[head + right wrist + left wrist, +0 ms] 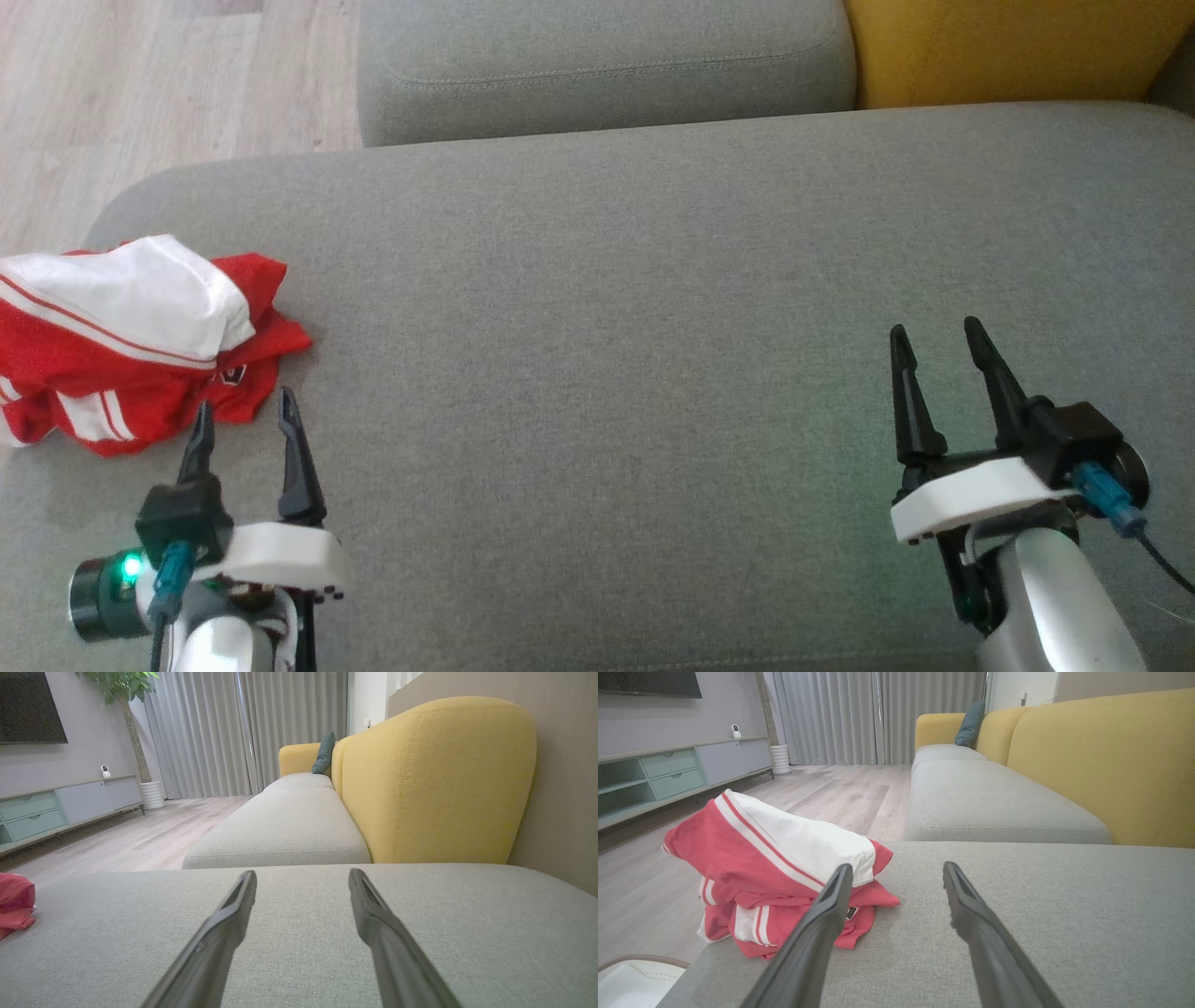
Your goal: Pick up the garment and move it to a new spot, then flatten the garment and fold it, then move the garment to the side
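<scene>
Garment [121, 317] lies crumpled on the sofa cushion [607, 327]; left fingers [297, 457] and right fingers [910, 401] both stand released.

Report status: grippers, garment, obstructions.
Left gripper open, empty. Right gripper open, empty. Red-and-white garment crumpled at sofa cushion's left edge, just ahead of left gripper. Nothing between them.

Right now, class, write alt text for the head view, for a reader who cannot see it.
A crumpled red and white garment lies at the left edge of a grey sofa cushion, just beyond the open left gripper. The open right gripper is at the right, over bare cushion, with wooden floor and a yellow backrest behind.
</scene>
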Robot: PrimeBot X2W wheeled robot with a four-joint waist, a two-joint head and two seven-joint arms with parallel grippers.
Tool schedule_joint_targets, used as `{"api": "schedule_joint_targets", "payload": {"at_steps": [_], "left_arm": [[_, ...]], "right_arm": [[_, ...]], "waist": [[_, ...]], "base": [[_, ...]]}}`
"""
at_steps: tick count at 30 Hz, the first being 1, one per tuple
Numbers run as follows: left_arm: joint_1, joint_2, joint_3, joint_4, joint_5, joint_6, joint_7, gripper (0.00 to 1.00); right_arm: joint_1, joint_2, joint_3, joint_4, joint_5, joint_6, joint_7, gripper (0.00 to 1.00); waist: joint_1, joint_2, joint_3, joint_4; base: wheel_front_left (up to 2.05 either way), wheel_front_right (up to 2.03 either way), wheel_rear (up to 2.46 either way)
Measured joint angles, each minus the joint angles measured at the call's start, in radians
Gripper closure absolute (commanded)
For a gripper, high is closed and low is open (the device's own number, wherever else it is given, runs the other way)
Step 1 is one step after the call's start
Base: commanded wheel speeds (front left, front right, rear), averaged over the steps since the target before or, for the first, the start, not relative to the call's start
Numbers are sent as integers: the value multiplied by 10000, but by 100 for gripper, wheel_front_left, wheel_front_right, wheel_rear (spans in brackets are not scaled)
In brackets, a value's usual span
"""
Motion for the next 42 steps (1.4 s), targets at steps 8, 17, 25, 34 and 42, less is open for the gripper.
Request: {"api": "schedule_joint_targets", "payload": {"at_steps": [8, 17, 25, 34, 42], "left_arm": [[0, -2, 25, 21, 67, -17, -6, 0], [0, -10, 40, 155, 67, -102, -6, 0], [3, -17, -52, 370, -38, -194, -6, 0], [4, -17, -182, 608, -211, -366, -6, 0], [13, -17, -25, 713, -240, -447, -6, 0]], "right_arm": [[11, 19, -186, 4, -59, 0, -13, 0], [19, 23, -132, 4, -29, 0, -13, 0], [34, 25, 489, 380, 242, 0, -13, 0], [34, 33, 1143, 1022, 721, 0, -13, 0], [38, 33, 1229, 1093, 803, 0, -13, 0]], "waist": [[0, 0, -16, -26], [0, 0, -40, 174], [0, 0, -77, 1158], [0, 0, -153, 2841], [0, 0, -181, 4338]], "base": [[0, 0, 0], [0, 0, 0], [0, 0, 0], [0, 0, 0], [0, 0, 0]]}}
